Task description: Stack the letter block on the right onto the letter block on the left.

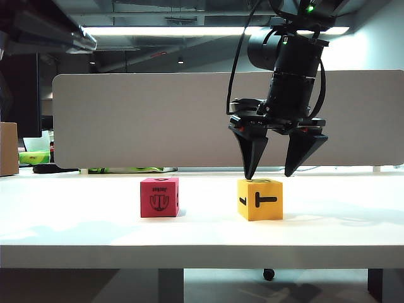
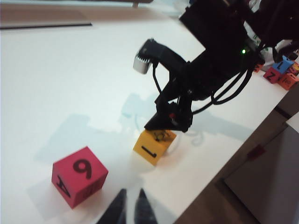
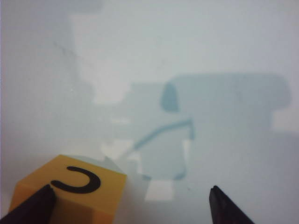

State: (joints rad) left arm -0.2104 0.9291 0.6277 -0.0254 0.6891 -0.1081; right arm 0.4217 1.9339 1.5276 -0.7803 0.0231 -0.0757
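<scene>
Yellow block point(image 1: 260, 199), faces "T" and "C", on white table point(image 1: 76, 221), right of red block point(image 1: 160, 197) marked "9". Right gripper point(image 1: 276, 169) spread wide just above yellow block, empty. Left gripper point(image 2: 130, 208) high above the table, fingertips nearly together, empty.

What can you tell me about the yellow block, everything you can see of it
The yellow block is a matte cube with black characters: a T-like mark on the face toward the exterior camera, a dash on the side face, a curved mark on top. It sits flat on the white table, to the right of the red block and apart from it. The right gripper hangs open just above it, one fingertip at its top edge, the other beyond its far side, not gripping it.
</scene>
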